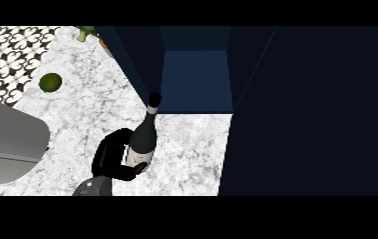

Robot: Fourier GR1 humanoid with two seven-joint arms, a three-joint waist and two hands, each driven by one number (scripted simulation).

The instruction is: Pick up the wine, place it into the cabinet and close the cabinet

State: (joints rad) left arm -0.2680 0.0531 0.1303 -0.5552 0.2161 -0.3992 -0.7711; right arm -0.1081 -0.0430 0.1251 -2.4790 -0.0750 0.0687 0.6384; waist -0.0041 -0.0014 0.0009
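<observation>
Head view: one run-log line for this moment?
phase: carry | left robot hand: holding wine bottle | bottle: neck toward open cabinet | right robot hand: out of view

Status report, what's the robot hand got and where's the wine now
Robot hand curled round wine bottle. Bottle just outside open cabinet, neck toward it. Nothing between them.

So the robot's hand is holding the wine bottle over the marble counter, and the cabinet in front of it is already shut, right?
Not quite: the cabinet is open, not shut. The head view shows its blue interior exposed, with the door swung out at the right. The rest stands: the left hand is curled round the wine bottle over the marble counter.
</observation>
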